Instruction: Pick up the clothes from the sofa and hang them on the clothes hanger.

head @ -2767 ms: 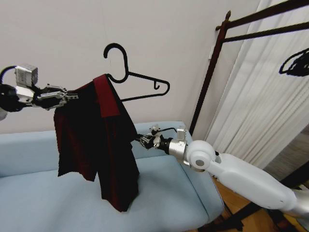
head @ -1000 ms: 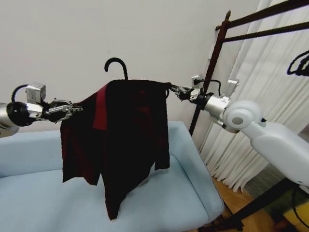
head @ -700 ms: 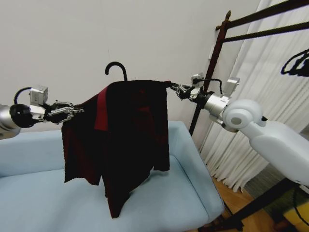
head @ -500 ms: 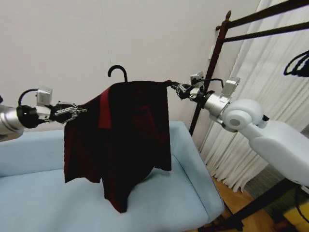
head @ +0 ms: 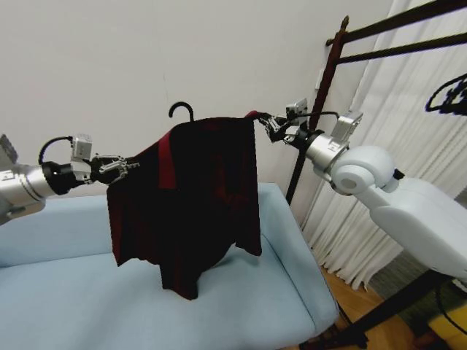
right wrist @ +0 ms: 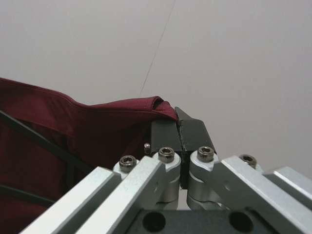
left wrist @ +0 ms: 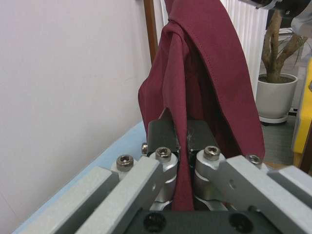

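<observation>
A dark red garment (head: pixel 197 197) hangs in the air over a black hanger (head: pixel 180 108), whose hook sticks up above the cloth. My left gripper (head: pixel 128 166) is shut on the garment's left edge, and the left wrist view has the red cloth (left wrist: pixel 195 92) pinched between its fingers. My right gripper (head: pixel 264 122) is shut on the garment's upper right corner; the cloth edge (right wrist: pixel 122 109) lies at its fingertips. The garment hangs above the light blue sofa (head: pixel 87 306).
A dark wooden clothes rack (head: pixel 321 95) stands right of the sofa, before white curtains (head: pixel 394 168). Another black hanger (head: pixel 449 93) hangs from its top rail at the far right. A plain wall is behind. A potted plant (left wrist: pixel 275 92) stands on the floor.
Both grippers have carried the garment and hanger to the right. The left gripper has moved in toward the centre; the right end has risen.
</observation>
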### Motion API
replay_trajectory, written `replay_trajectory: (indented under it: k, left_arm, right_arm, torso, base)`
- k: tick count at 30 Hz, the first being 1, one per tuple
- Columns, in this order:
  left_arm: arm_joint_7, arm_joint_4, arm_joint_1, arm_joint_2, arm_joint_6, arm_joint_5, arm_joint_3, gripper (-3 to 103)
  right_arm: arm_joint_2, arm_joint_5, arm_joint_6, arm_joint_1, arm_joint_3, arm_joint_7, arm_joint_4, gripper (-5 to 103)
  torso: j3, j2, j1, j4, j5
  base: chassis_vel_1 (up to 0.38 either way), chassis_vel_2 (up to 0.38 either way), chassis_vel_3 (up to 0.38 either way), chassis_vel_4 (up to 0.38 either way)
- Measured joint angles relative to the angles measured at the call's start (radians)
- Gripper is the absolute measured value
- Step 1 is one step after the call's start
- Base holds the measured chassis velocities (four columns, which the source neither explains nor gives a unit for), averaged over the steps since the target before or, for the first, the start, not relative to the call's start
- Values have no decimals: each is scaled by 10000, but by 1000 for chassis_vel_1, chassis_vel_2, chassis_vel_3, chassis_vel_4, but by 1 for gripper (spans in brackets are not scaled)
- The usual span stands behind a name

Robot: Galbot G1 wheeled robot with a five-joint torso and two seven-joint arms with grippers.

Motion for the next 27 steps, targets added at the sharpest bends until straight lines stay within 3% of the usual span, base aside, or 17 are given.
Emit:
replay_trajectory:
  k: [12, 15, 27]
  left_arm:
    - [-175, -179, 148, -412, 28, 131, 291, 2]
    - [-189, -198, 176, -524, 36, 170, 317, 2]
    - [-411, -88, 66, -711, 38, 156, 320, 2]
  right_arm:
    - [683, -254, -247, 862, -476, 5, -214, 0]
    - [845, 105, -644, 1273, -692, 147, -92, 0]
    - [69, 1237, -1377, 1143, -1145, 137, 1305, 0]
  torso:
    - [0, 0, 1, 2, 0]
    - [0, 0, 1, 3, -2]
    - [-2, 0, 0, -3, 2]
  base:
    - [0, 0, 0, 0]
    - [0, 0, 0, 0]
    - [0, 0, 0, 0]
